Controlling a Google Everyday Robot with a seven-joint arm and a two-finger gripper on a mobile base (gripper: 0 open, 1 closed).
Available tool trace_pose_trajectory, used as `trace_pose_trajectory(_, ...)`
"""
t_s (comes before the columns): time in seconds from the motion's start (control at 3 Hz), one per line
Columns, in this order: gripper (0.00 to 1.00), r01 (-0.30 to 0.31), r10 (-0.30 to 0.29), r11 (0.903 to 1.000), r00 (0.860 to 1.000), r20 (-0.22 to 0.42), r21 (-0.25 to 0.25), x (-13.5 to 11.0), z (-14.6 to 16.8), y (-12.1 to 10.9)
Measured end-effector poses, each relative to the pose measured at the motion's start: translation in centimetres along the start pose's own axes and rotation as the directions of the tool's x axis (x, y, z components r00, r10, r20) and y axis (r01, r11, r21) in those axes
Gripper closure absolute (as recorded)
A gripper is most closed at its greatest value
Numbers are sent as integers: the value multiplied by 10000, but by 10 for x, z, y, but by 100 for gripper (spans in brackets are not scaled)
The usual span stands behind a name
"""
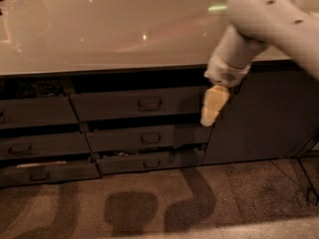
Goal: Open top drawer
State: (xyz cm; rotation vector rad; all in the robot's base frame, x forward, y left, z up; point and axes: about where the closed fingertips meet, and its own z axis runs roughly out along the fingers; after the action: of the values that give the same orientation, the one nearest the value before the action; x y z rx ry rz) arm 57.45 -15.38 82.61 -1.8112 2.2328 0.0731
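The top drawer (134,103) is the widest dark grey front under the counter, with a small dark loop handle (149,103) at its centre. It stands a little out from the cabinet, with a dark gap above it. My gripper (213,106) hangs from the white arm (264,19) that comes in from the upper right. Its pale cream fingers (214,103) point down in front of the drawer's right end, to the right of the handle and apart from it.
Two shorter drawer fronts (144,138) (149,161) sit below the top drawer, both slightly out. More drawers (35,143) stack at the left. A grey cabinet door (259,118) is at the right. A glossy countertop (109,29) lies above. Carpet floor (159,203) is below.
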Motion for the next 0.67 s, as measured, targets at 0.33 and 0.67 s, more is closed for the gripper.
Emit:
trace_pose_trajectory(0.33,0,1418,-1417,9899,9827,-1195,-77,-47,27,23)
trace_pose_trajectory(0.67,0,1419,-1418,9899,9827,-1195,-76,-47,27,23)
